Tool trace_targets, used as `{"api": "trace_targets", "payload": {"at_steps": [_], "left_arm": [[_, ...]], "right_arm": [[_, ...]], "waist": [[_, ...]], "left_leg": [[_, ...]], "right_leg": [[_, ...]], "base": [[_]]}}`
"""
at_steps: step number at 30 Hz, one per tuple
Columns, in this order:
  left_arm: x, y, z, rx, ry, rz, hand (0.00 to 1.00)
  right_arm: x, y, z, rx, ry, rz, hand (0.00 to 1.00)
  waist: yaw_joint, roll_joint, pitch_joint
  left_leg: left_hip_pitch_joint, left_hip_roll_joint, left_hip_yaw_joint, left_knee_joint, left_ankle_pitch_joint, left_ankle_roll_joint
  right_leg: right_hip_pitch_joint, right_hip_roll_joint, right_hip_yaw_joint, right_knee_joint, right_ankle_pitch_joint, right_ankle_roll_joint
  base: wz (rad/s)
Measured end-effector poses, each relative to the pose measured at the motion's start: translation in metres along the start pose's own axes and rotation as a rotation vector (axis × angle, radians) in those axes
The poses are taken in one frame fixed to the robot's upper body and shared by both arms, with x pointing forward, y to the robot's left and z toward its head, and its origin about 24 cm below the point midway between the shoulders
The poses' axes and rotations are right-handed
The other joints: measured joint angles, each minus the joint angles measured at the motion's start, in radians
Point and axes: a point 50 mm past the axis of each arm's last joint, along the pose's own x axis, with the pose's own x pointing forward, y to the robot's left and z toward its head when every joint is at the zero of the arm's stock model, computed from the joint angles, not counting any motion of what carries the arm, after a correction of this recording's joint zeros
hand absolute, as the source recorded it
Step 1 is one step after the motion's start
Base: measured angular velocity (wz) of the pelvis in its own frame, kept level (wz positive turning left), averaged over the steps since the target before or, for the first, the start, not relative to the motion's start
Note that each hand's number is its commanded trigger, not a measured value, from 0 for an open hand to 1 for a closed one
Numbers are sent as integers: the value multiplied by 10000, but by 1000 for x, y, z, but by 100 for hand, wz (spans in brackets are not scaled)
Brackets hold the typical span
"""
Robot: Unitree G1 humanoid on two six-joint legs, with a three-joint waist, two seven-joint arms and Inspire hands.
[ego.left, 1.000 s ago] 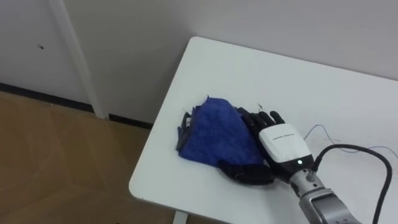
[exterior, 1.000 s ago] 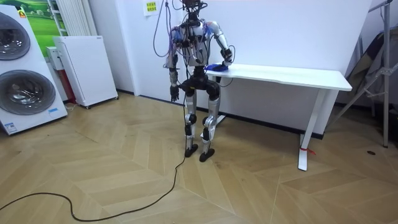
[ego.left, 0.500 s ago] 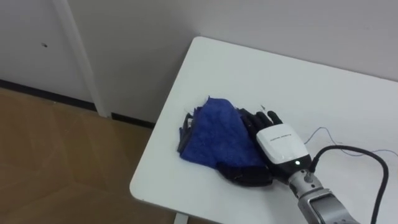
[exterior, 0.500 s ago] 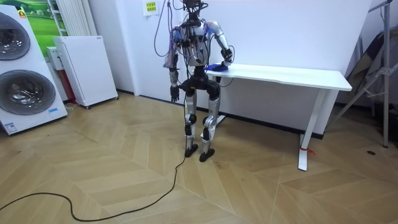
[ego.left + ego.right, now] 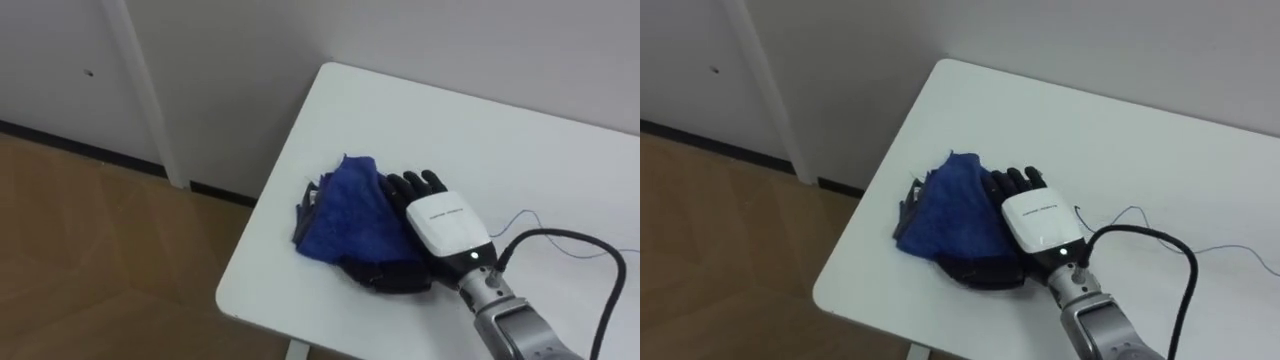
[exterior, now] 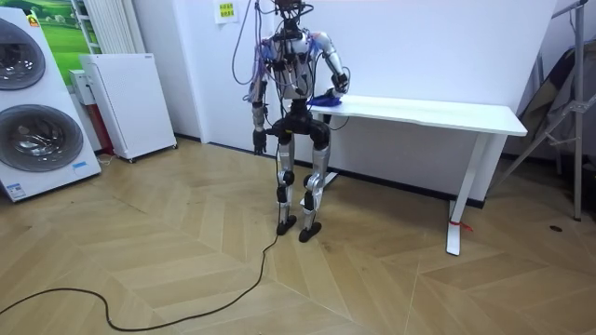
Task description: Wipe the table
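1. Left eye view: white counter (image 5: 480, 130) set against a pale wall, with wood floor (image 5: 90, 260) beyond its left end; blue cloth (image 5: 350, 215) bunched in a heap on the counter, near the left end and close to the front edge; right robot hand (image 5: 445, 225) resting on the counter just right of the heap and pressed into it, white back facing up; dark fingers (image 5: 410, 184) stretched nearly straight just right of the cloth, thumb curled along the near side, cloth lying ungripped against the open hand.
2. Right eye view: same heap and same open hand, seen from slightly aside; cloth gathered against the palm, with the fingers clear of it on its right; thumb stretched dark along the cloth's near edge, touching the counter.
3. Room view: robot standing upright on the wood floor at the counter's end on the room view's left; right arm raised and bent, right robot hand down beside the cloth at the counter's corner; left robot hand (image 6: 260, 142) hanging beside the hip, apart from the counter, too small to tell how far open; washing machines (image 6: 33, 102) and a white cabinet (image 6: 126, 102) by the wall on the room view's left, well apart from the counter.
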Motion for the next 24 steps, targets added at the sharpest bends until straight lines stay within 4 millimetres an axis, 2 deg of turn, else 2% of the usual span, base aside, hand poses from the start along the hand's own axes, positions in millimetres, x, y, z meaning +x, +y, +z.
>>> {"api": "trace_targets", "payload": {"at_steps": [11,21,24], "left_arm": [[-2,-4,-3,125,27,-123,0],[-2,-3,-1,130,46,-214,0],[-2,-1,0,147,-18,-155,0]], "right_arm": [[19,-30,8,335,-348,-1440,0],[19,-24,7,861,20,-826,0],[15,-9,-2,1564,624,-38,0]], "waist": [[40,-16,-8],[234,-16,5],[235,-61,33]], "left_leg": [[-15,-19,-129,-33,1,0],[13,-63,-189,-16,2,3],[56,-89,-322,8,3,4]], "right_leg": [[12,-1,-94,-21,-1,1],[95,-74,-279,-37,-3,4],[208,-105,-440,-37,-6,11]], "base": [[2],[3],[19]]}}
